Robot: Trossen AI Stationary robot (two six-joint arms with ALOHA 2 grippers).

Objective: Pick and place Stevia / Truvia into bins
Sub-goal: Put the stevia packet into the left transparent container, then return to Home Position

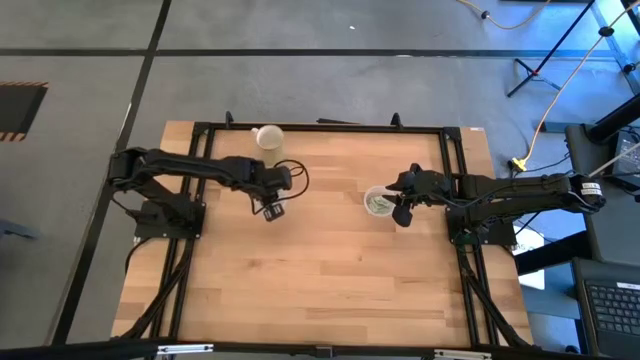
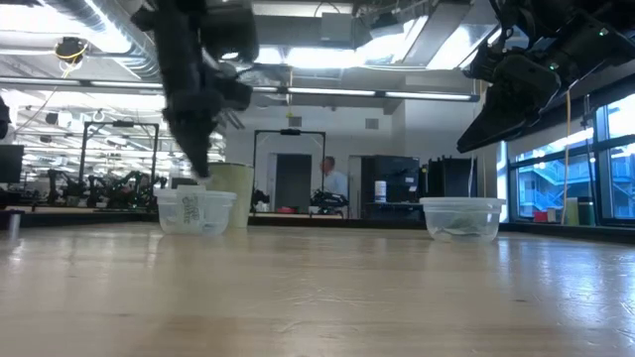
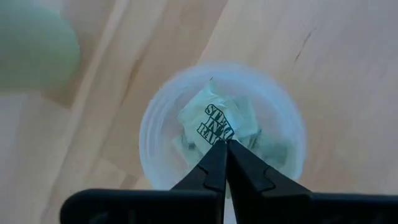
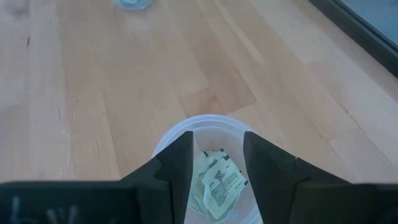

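Pale green-and-white paper Stevia packets (image 3: 214, 121) lie crumpled inside two round clear plastic cups (image 1: 379, 202) on the light wooden worktop (image 1: 320, 270). The left gripper (image 3: 224, 146), fingers pressed together on a packet, hangs over the left-side cup (image 3: 221, 134); the right gripper (image 4: 216, 152), fingers apart, empty, straddles the right-side cup.

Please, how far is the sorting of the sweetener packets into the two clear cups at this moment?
Done: both clear cups, left and right, hold packets, and none shows loose on the table.
In hand: the left end effector is shut over a packet in its cup. The right end effector is open above its cup.
Left: seemingly nothing.
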